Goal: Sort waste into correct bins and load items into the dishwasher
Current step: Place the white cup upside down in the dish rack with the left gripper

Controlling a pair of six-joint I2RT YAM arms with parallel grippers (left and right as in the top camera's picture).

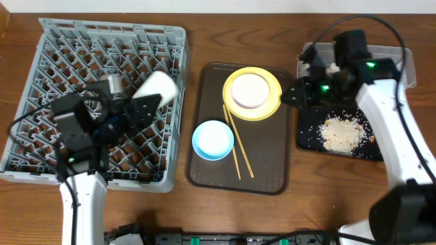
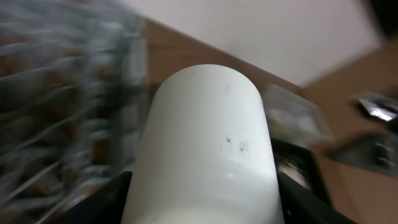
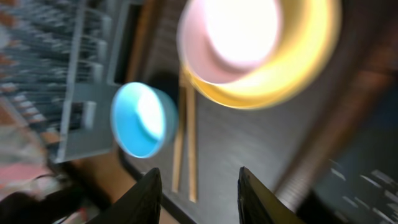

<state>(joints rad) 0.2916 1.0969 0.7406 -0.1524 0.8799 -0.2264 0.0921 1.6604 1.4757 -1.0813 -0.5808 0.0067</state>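
My left gripper (image 1: 146,102) is shut on a small white cup (image 1: 159,86), which it holds tilted over the grey dishwasher rack (image 1: 48,51). The left wrist view is filled by this cup (image 2: 208,143), with a black jaw against each side. My right gripper (image 1: 289,93) is open and empty, hovering at the right edge of the brown tray (image 1: 266,177). In the right wrist view the right gripper (image 3: 199,183) shows the tray between its fingers. On the tray lie the yellow plate (image 1: 271,102) with the cream bowl (image 1: 250,90) on it, the light-blue bowl (image 1: 212,139) and the chopsticks (image 1: 238,146).
Beige crumbs (image 1: 340,133) lie on the black tray (image 1: 306,139) at the right. Behind it stands the clear tub (image 1: 402,58) with a white scrap (image 1: 334,68) at its near side. The right arm reaches across both.
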